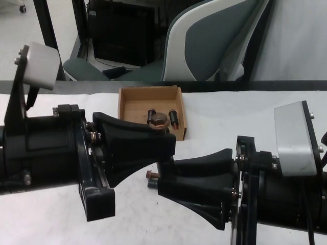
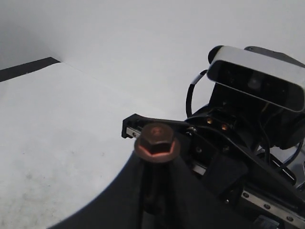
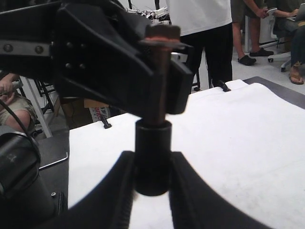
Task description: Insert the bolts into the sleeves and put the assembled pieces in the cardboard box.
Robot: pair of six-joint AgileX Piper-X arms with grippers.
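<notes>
White cloth (image 1: 214, 117) covers the bench, with an office chair (image 1: 214, 41) parked behind it, and the action is in the centre of the high view. Left gripper (image 2: 155, 172): fingers clamped tight on a copper bolt (image 2: 157, 143), gripping the shank right under the hex head. Right gripper (image 3: 152, 179): fingers squeezed on a black sleeve (image 3: 152, 157), held end-on to that bolt. The shank lines up with the sleeve and meets its open end; how deep it sits, I cannot tell.

Outward now. The two grippers face each other tip to tip, the left arm coming in from the left edge of the high view, the right arm from the lower right, both above the cloth. The cardboard box (image 1: 127, 109) sits upper middle, just behind the left gripper's tip, open side up, with two dark pieces (image 1: 174, 117) lying inside. Another copper bolt head (image 1: 152, 174) peeks out lower centre, just left of the right gripper's tip.
</notes>
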